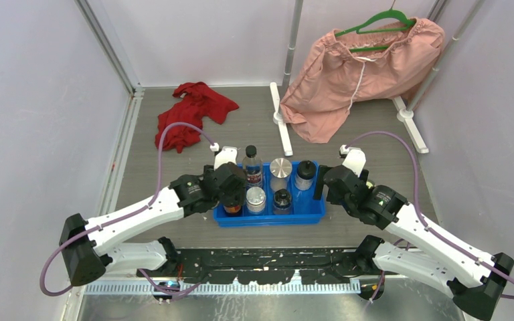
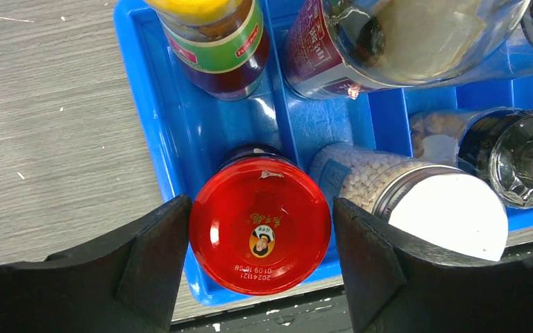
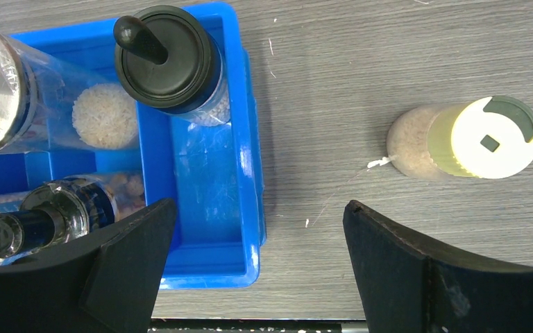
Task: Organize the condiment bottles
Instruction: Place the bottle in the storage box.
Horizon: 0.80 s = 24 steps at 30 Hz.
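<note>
Apparently placing: left gripper straddled the red-capped jar in the tray, near-left slot; clamped or released, unclear. Empty right gripper gaped; beige bottle right of tray probably next.

Blue tray glossy moulded plastic; red jar cap smooth, shiny painted metal; black bottle cap matt plastic; tabletop matt grey wood-grain; far red cloth and pink garment soft, crumpled fabric.
</note>
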{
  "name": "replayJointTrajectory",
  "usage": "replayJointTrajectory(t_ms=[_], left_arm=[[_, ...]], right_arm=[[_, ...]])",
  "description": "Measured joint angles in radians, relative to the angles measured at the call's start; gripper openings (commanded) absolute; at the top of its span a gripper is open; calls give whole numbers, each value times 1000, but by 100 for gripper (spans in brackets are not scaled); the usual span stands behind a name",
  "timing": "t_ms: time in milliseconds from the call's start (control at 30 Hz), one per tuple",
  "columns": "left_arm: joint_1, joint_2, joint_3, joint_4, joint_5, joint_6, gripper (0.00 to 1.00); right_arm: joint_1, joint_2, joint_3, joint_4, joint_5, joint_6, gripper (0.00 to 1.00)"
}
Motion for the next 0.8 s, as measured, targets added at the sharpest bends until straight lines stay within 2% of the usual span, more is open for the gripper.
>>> replayJointTrajectory(t_ms=[567,800], left_arm=[[0,-15,90,-43,-17,11,74],[0,-68,159,-71,-24,23,73]], right_arm=[[0,2,4,-3,-2,-2,98],[0,33,108,-56,43,-32,100]])
